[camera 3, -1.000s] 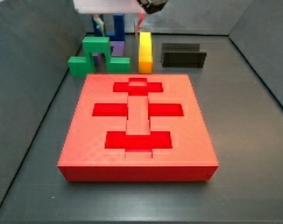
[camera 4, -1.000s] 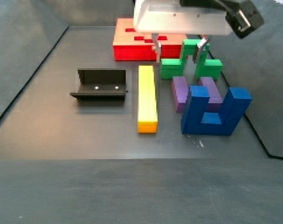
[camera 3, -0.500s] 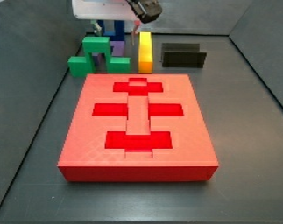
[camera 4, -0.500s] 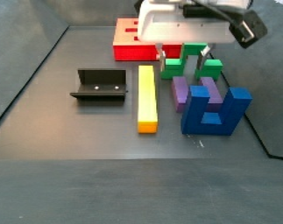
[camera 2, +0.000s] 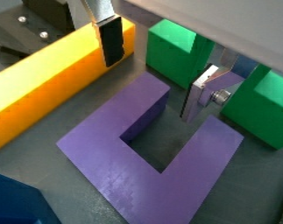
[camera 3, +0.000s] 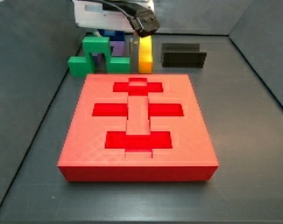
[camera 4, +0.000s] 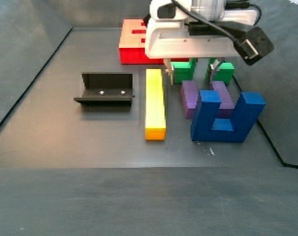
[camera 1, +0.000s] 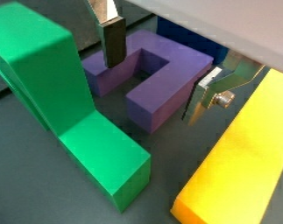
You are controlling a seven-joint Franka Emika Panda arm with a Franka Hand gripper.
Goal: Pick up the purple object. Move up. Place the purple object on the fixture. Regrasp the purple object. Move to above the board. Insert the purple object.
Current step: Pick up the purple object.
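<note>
The claw (camera 2: 155,74) hangs low over the purple object (camera 2: 155,144) with jaws spread wide, holding nothing; in both wrist views the fingers straddle one prong, evidently set to close on it. The purple object lies flat on the tabletop (camera 4: 65,184), between the yellow bar (camera 4: 154,103) and the blue block (camera 4: 228,116), with the green block (camera 1: 61,105) close beside it. Counted: one purple, one yellow, one blue; green appears single, though partly hidden. One fixture (camera 4: 104,90) stands left, one board (camera 3: 137,122) beyond.
</note>
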